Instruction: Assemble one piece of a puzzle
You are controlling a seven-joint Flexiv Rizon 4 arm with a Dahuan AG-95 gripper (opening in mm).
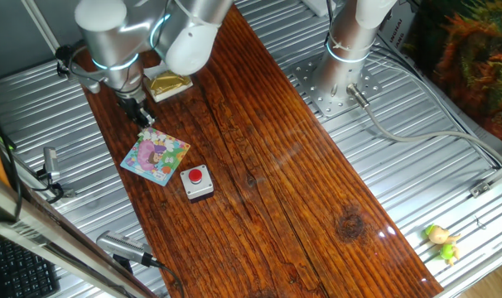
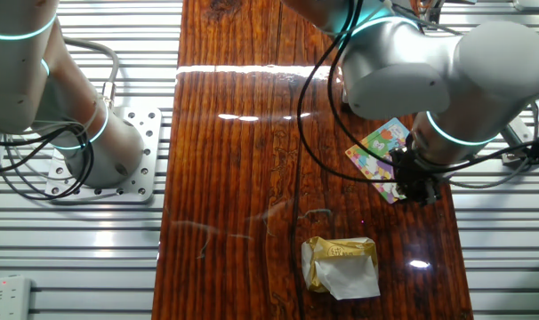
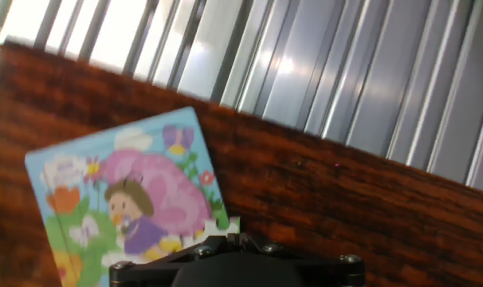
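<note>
The puzzle (image 1: pixel 156 157) is a small square board with a pink-purple figure, lying flat on the wooden table near its left edge. It also shows in the other fixed view (image 2: pixel 379 145) and in the hand view (image 3: pixel 130 199). My gripper (image 1: pixel 143 118) points down at the board's far corner, with its tips at or just above the board (image 2: pixel 414 185). In the hand view the black fingertips (image 3: pixel 233 237) stand close together at the board's lower right edge, beside a small white notched patch (image 3: pixel 225 226). I cannot make out a separate piece between the jaws.
A grey box with a red button (image 1: pixel 196 182) stands just right of the puzzle. A yellowish-gold box (image 1: pixel 169 84) lies behind the gripper, and also shows in the other fixed view (image 2: pixel 341 264). A second arm's base (image 1: pixel 344 79) stands on the ribbed metal. A small toy (image 1: pixel 441 242) lies at the far right.
</note>
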